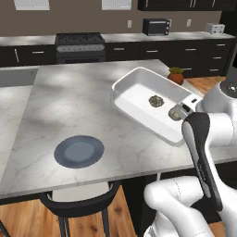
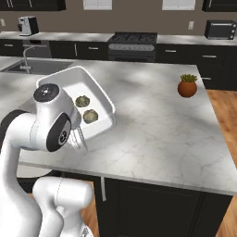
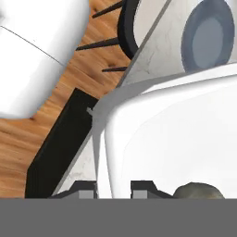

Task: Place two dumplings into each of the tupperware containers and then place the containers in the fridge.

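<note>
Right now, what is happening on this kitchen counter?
The robot's gripper is shut on the near wall of the tupperware container, one finger on each side of the rim. Two dumplings already lie inside it. The container is held above the marble counter, with a blue-grey plate nearby.

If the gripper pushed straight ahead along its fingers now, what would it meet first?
The gripper is shut on the near wall of the white translucent rectangular tupperware container. Pushing on would likely just press deeper onto that wall; depth is unclear.
</note>
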Motion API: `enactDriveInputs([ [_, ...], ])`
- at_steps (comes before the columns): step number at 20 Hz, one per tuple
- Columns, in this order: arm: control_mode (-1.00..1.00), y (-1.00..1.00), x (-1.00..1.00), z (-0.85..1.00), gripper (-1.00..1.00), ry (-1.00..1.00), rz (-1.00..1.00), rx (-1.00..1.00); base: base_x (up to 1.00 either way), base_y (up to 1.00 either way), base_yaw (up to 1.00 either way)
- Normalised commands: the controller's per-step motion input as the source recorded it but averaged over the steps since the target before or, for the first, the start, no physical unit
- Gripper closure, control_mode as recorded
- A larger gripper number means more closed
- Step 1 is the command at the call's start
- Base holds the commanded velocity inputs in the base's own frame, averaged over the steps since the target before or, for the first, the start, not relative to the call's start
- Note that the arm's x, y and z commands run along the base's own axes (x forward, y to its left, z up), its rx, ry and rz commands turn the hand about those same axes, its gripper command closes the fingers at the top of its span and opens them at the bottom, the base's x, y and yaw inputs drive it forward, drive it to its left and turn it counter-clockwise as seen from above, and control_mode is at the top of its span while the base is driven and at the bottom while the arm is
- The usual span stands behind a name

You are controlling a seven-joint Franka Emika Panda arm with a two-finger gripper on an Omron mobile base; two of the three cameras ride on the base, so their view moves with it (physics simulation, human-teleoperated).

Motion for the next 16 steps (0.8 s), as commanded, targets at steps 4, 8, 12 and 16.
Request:
enactDriveInputs([
  [4,-1.00,0.66,-0.16,0.03,1.00,0.19,0.00,-0.32,0.00,0.00,0.00],
  [8,-1.00,0.07,-0.05,0.00,1.00,0.20,-0.13,-0.12,0.00,0.00,0.00],
  [12,-1.00,0.00,0.00,0.00,1.00,0.07,-0.19,0.00,0.00,0.00,0.00],
  [16,1.00,-0.01,0.00,0.00,1.00,0.02,-0.09,0.00,0.00,-0.11,-0.13],
])
